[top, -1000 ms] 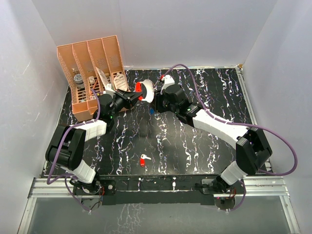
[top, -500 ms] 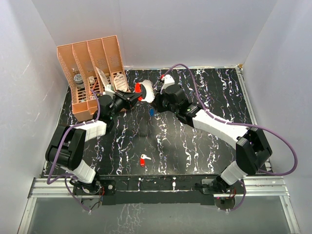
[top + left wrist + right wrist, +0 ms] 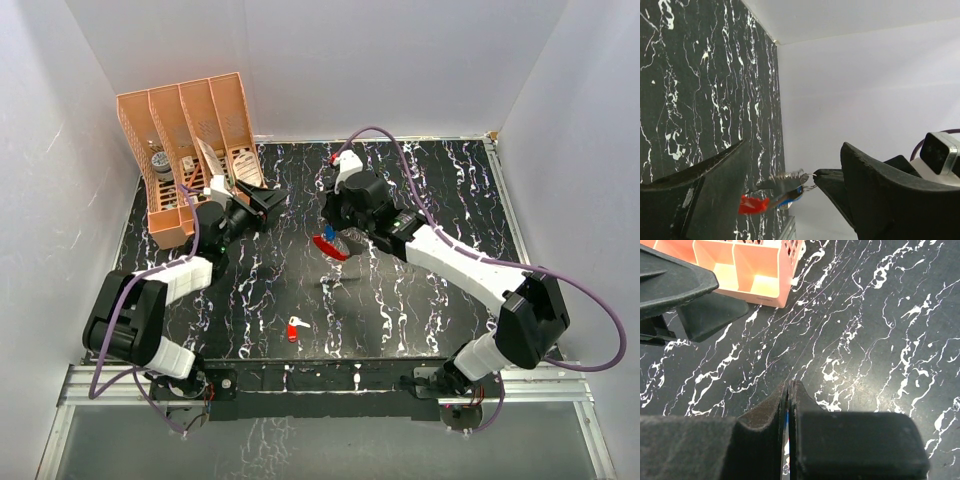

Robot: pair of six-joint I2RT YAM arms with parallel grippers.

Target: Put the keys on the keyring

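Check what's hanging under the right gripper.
The keyring, red strip showing, and the blue key hang below the right gripper; the whitish band shows beside the red strip.

Rack [image 3: 185, 150] sat back-left on desk [image 3: 450, 200]. Left hand [image 3: 268, 205] was just right of it. Keyring [image 3: 330, 247] hung under right hand [image 3: 335, 228] mid-desk. Loose key [image 3: 292, 328] lay near front edge.

Right hand [image 3: 338, 232] over middle of black marbled surface [image 3: 430, 180], clamped on keyring [image 3: 329, 248]; red strip hangs below fingertips, clear of surface. Blue-headed key [image 3: 327, 233] right at the grip, touching ring. Left hand [image 3: 268, 203] apart to left, fingers spread, nothing held, near orange rack [image 3: 185, 120] in far-left corner. Red-headed key [image 3: 293, 328] lies alone near front edge.
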